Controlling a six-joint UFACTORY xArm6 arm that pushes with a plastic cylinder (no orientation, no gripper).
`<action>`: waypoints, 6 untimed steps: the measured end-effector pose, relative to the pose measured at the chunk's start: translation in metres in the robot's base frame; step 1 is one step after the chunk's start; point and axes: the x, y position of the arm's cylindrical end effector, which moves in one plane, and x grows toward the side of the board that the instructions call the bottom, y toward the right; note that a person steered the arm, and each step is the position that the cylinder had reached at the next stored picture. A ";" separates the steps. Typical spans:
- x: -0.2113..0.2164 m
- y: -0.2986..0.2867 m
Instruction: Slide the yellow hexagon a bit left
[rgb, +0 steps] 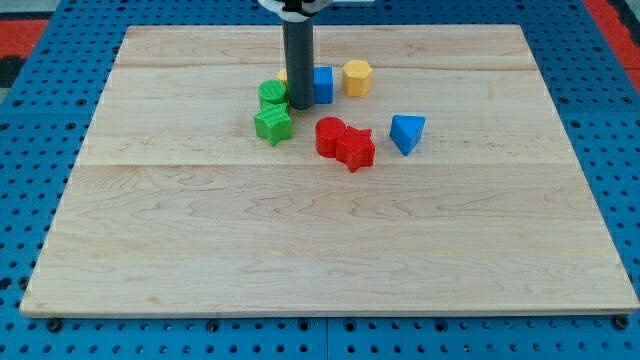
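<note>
The yellow hexagon (357, 77) lies on the wooden board near the view's top, right of centre. My tip (299, 106) stands to its left, between a blue block (321, 85) on its right and a green block (273, 95) on its left. The blue block lies between my tip and the yellow hexagon. A sliver of another yellow block (283, 75) shows behind the rod. My tip does not touch the yellow hexagon.
A green star (273, 124) lies just below the green block. Two red blocks (330, 136) (355, 149) touch each other below the blue block. A blue triangular block (406, 132) lies to their right. The wooden board (320, 240) rests on a blue pegboard.
</note>
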 end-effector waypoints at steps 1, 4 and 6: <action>-0.002 0.005; 0.014 0.116; -0.060 0.167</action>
